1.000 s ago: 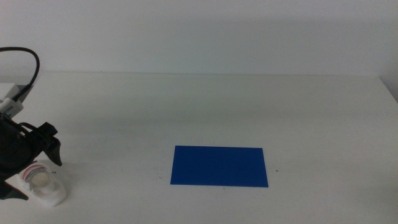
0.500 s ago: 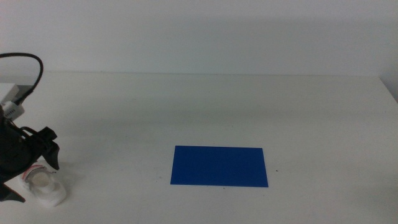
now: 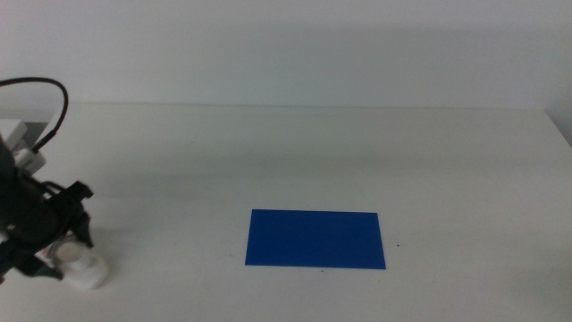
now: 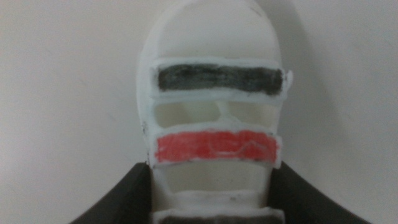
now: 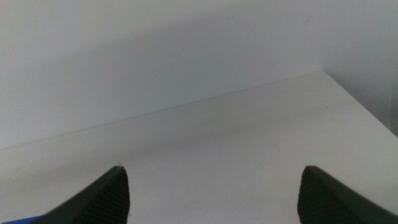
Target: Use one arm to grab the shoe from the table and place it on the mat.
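Note:
The white shoe (image 3: 82,266) with dark and red straps lies on the table (image 3: 357,152) at the near left edge. My left gripper (image 3: 54,255) has come down over it. In the left wrist view the shoe (image 4: 214,143) fills the picture, and both dark jaws of the left gripper (image 4: 211,208) press against its sides near the heel end, shut on it. The blue mat (image 3: 315,239) lies flat to the right of the shoe, well apart from it. In its own wrist view the right gripper (image 5: 211,193) is open over bare table; it does not show in the middle view.
A black cable (image 3: 54,98) loops above the left arm. The table's far edge (image 3: 313,107) meets a plain white wall, and its right edge (image 3: 559,134) shows at the far right. Bare white tabletop lies between shoe and mat.
The left gripper has dropped lower over the shoe and its jaws have drawn in against the shoe's sides. The shoe has shifted slightly right. The mat has not moved.

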Robot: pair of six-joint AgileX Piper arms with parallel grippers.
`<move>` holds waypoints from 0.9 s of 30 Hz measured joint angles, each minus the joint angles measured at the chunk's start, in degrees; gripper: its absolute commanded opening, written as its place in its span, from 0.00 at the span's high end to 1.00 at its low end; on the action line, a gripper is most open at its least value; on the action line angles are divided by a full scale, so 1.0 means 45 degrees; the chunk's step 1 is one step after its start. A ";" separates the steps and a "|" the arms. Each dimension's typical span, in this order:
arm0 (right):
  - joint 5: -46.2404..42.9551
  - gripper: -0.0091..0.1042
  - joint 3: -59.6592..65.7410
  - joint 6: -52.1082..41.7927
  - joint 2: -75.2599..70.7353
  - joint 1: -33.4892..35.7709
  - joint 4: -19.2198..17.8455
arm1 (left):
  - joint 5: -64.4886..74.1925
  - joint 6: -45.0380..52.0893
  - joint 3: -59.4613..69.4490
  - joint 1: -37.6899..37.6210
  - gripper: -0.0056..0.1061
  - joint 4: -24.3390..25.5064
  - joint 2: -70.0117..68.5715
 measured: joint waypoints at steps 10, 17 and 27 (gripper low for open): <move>0.0000 0.22 0.0000 0.0000 0.0000 0.0000 0.0000 | 0.3121 -0.3268 -0.4674 -0.4940 0.94 0.0529 0.0894; 0.0000 0.22 0.0000 0.0000 0.0000 0.0000 0.0000 | 0.3788 -0.6423 -0.7971 -0.9611 0.93 0.0914 0.3226; 0.0000 0.22 0.0000 0.0000 0.0000 0.0000 0.0000 | 0.4314 -0.7345 -0.9271 -1.0872 0.93 0.0939 0.4422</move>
